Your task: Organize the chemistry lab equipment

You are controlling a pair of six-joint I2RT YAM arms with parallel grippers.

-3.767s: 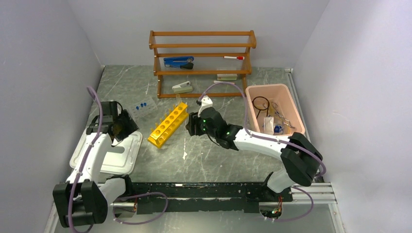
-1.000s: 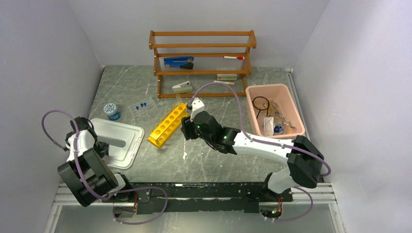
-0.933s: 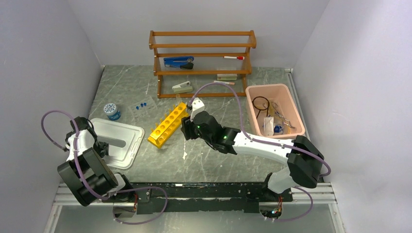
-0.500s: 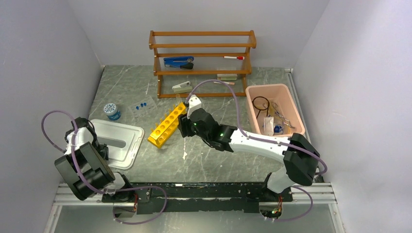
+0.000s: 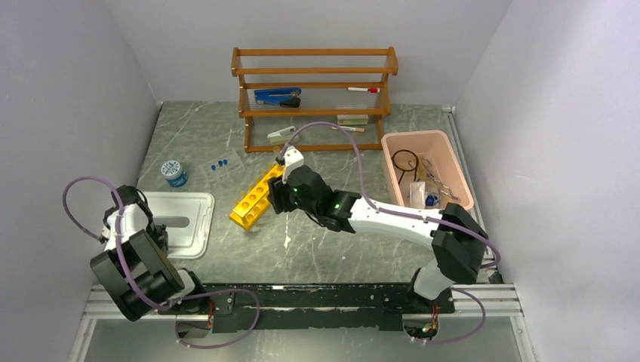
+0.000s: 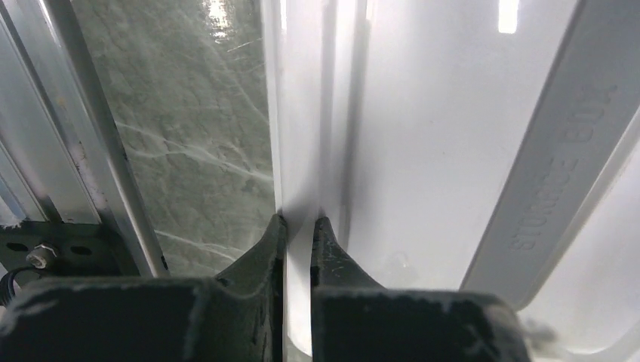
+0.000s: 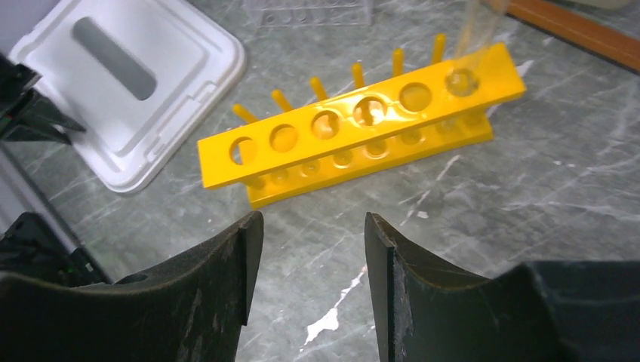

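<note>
1. Grey table (image 5: 340, 249), walls on three sides; open marble between rack (image 5: 253, 202) and front edge.
2. Lid (image 5: 192, 207), front-left by the wall: left fingers (image 6: 328, 249) clenched on its rim.
3. Rack, mid-table, lying diagonally: right fingers (image 7: 219, 279) released, hovering just above it.

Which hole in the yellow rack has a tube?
The end hole nearest the wooden shelf: a clear tube stands in it; the other five in the yellow rack are empty.

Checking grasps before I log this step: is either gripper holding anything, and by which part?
The left gripper is shut on the white lid, pinching its raised edge rim. The right gripper is open near the yellow rack, holding nothing.
</note>
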